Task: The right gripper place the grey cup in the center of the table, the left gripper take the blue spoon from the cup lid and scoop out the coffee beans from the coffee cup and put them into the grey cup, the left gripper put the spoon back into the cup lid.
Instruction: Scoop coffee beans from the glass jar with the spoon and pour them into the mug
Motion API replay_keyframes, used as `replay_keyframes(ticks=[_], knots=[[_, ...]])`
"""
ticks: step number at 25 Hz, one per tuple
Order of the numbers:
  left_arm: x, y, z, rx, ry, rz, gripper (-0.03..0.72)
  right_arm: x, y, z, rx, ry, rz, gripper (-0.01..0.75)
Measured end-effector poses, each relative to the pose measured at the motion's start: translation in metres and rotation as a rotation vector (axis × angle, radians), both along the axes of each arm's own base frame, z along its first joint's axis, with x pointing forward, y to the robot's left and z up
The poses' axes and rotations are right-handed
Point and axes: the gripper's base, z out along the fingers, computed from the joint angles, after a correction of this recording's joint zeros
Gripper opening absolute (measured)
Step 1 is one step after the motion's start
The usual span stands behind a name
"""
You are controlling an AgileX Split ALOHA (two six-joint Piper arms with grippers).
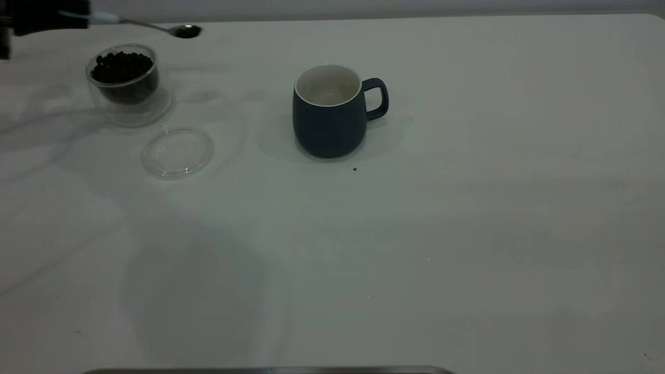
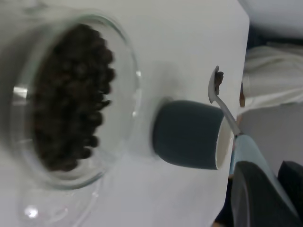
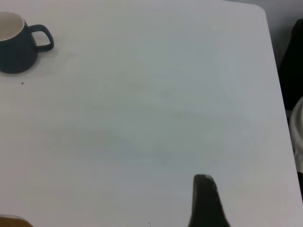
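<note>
Beans (image 1: pixel 186 31) are sitting dark in the shallow bowl of the blue spoon (image 1: pixel 130 22), which the left hand (image 1: pixel 44 16) is holding by its pale handle at the upper left of the exterior frame, closed on it, with the bowl reaching out toward the middle. The load is loose and light (a slight tilt would likely spill it), so the spoon probably wants to travel level and slowly. Its metal neck is thin and stiff, and the handle end looks like the sensible place to keep hold.

Below the spoon, the coffee cup (image 1: pixel 126 83) is standing heaped with coffee beans (image 1: pixel 123 66); being clear glass it is probably fragile and slippery. The cup lid (image 1: pixel 177 152) is lying flat on the counter (image 1: pixel 467 234) just beside it, toward the lower right, with nothing on it.

The grey cup (image 1: pixel 328 117) is standing upright near the centre of the frame, handle to the right, its white inside showing no beans. It looks heavy enough to stay put.

The right hand (image 3: pixel 206 201) is hovering over bare counter, well apart from the cup; whether it is open I cannot tell.
</note>
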Motion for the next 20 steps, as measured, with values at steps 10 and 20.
replay_keyframes(ticks=[10, 20], knots=[[0.006, -0.080, 0.000, -0.002, 0.000, -0.171, 0.131, 0.000, 0.000, 0.000, 0.000, 0.000, 0.000, 0.459], [0.004, -0.124, 0.001, -0.013, -0.002, -0.257, 0.131, 0.000, 0.000, 0.000, 0.000, 0.000, 0.000, 0.459]])
